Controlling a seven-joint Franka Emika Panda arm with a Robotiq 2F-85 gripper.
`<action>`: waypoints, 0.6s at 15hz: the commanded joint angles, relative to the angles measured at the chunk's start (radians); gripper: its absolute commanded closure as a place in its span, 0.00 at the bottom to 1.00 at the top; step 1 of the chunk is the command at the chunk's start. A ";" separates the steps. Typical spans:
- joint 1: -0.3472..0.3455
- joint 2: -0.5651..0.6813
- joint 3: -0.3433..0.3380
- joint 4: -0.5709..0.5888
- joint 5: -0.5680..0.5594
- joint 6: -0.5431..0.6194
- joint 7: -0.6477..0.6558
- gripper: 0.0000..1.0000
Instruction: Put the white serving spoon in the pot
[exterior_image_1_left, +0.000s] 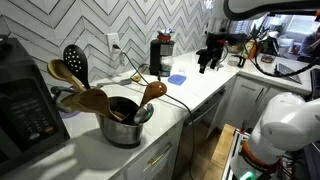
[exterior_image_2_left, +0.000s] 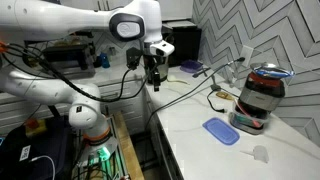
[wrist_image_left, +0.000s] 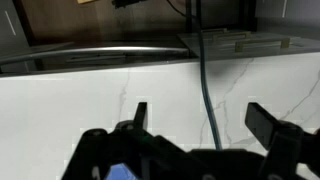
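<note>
Nearest, at lower centre in an exterior view, the pot (exterior_image_1_left: 123, 130) on the white counter (exterior_image_1_left: 210, 85), bristling with utensils. Among them, at the upper left of the bunch, the pale round bowl of a wooden spoon (exterior_image_1_left: 60, 70), apparently standing in the pot just left of the black slotted spoon (exterior_image_1_left: 75, 62), with brown wooden spoons (exterior_image_1_left: 90, 101) lower and to the right. Farther back along the counter, a blue pad (exterior_image_1_left: 177, 78) and a dark appliance (exterior_image_1_left: 160, 55). Farthest, at upper right, the gripper (exterior_image_1_left: 207, 66), well apart from the spoon, with pad and appliance between. In the wrist view, fingers (wrist_image_left: 140, 118) spread wide, gripping nothing, above bare counter and a dark cable (wrist_image_left: 203, 70).
</note>
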 joint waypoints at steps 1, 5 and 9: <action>0.003 0.001 -0.002 0.003 -0.001 -0.003 0.001 0.00; 0.001 0.055 0.009 0.046 0.054 -0.012 0.075 0.00; -0.003 0.239 0.046 0.183 0.211 0.012 0.271 0.00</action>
